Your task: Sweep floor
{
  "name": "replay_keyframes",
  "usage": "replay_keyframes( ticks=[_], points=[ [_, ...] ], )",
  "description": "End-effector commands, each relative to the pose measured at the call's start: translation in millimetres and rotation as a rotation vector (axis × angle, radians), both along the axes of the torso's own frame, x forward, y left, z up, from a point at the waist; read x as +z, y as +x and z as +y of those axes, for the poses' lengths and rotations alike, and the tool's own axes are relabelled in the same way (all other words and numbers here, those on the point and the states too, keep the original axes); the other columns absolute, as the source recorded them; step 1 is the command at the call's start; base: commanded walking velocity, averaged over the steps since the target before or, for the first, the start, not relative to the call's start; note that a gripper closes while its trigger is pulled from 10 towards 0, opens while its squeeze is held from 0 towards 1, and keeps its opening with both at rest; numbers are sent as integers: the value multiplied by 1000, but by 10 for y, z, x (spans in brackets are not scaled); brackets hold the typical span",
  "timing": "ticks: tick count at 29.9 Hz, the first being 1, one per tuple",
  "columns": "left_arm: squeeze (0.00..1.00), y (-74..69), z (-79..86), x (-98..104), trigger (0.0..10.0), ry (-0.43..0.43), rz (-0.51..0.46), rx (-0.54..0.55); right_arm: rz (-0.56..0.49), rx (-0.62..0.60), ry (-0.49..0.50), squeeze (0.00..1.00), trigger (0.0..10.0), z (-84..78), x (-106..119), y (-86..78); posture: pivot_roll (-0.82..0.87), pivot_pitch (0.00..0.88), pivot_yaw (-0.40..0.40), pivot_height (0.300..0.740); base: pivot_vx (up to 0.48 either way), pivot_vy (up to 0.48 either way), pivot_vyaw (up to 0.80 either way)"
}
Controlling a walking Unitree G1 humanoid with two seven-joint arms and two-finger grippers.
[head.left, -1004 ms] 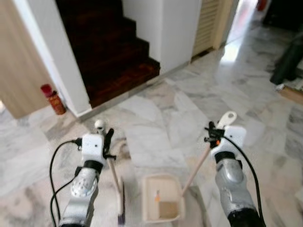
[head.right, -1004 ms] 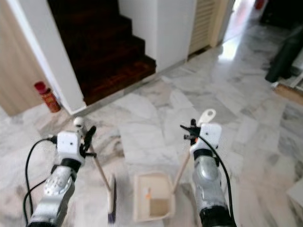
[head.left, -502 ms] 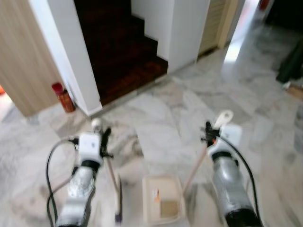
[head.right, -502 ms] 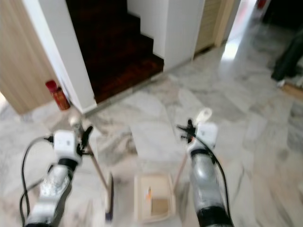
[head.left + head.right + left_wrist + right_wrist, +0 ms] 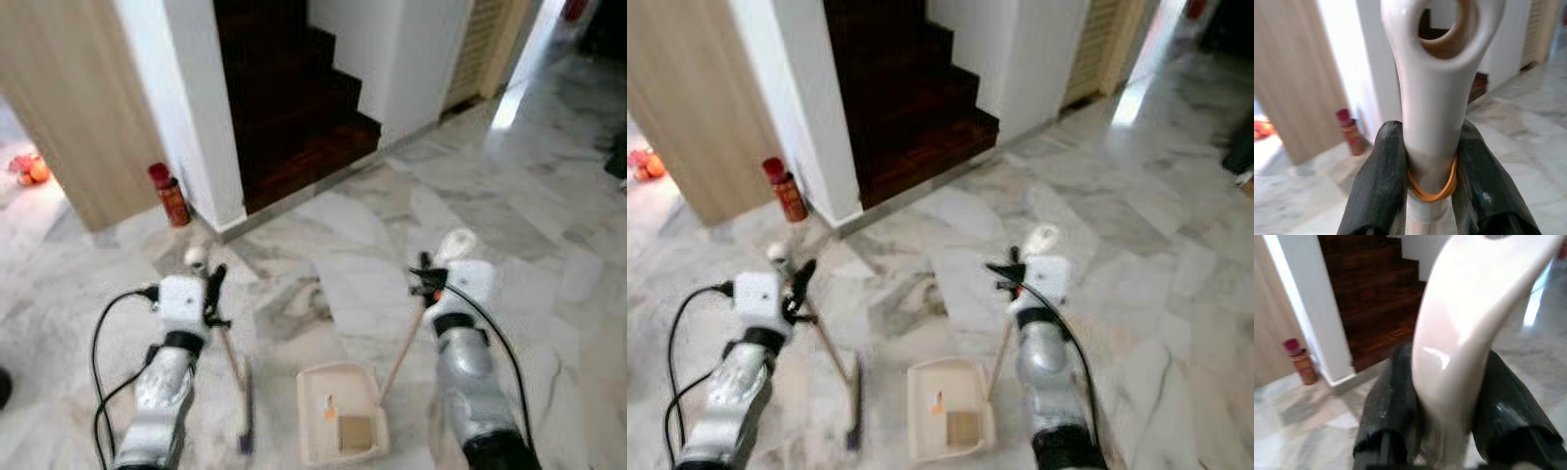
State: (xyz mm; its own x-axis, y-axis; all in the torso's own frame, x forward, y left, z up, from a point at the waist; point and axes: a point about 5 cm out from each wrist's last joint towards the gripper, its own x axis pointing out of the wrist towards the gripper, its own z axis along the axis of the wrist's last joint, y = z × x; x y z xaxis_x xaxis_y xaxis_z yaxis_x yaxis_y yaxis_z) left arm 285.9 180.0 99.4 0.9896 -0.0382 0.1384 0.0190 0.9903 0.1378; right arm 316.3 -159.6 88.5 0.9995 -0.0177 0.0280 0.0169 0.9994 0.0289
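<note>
The left tool pinches the top of a broom handle, its two black fingers pressed against the cream plastic end just beside an orange rubber band. The broom's wooden handle slopes down and nearer, and its dark brush head rests on the marble floor just left of the dustpan. The right tool is pressed together on the cream handle end of the dustpan, whose wooden stick slopes down to the left into the pan. The cream dustpan sits on the floor between the two silver arms, near the robot, holding a tan square scrap and a small orange bit. Farther off on the left, a red canister stands at the foot of a white wall, beside a light wooden panel. Dark wooden stairs rise behind the wall
</note>
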Motion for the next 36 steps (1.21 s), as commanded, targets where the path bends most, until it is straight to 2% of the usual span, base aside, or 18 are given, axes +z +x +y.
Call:
replay_keyframes(
  ticks=[1, 18, 31, 36],
  points=[
    [0, 15, -14, 68, 10000, 3, -29, -4, -55, -10, 30, 0, 10000, -21, 114, 29, 127, 0, 25, 740, 0, 364, 550],
    [0, 26, -3, 72, 10000, 6, -30, -3, -57, 6, 38, 0, 10000, 15, 115, 38, 130, 0, 28, 740, 0, 366, 596],
    [0, 44, -22, 80, 10000, 9, -33, -13, -62, 10, 42, 0, 10000, 17, 121, 48, 131, 0, 31, 740, 0, 367, 0],
    [0, 54, -23, 88, 10000, 8, -36, -13, -67, 15, 41, 0, 10000, 25, 131, 54, 133, 0, 29, 740, 0, 365, 652]
  ],
)
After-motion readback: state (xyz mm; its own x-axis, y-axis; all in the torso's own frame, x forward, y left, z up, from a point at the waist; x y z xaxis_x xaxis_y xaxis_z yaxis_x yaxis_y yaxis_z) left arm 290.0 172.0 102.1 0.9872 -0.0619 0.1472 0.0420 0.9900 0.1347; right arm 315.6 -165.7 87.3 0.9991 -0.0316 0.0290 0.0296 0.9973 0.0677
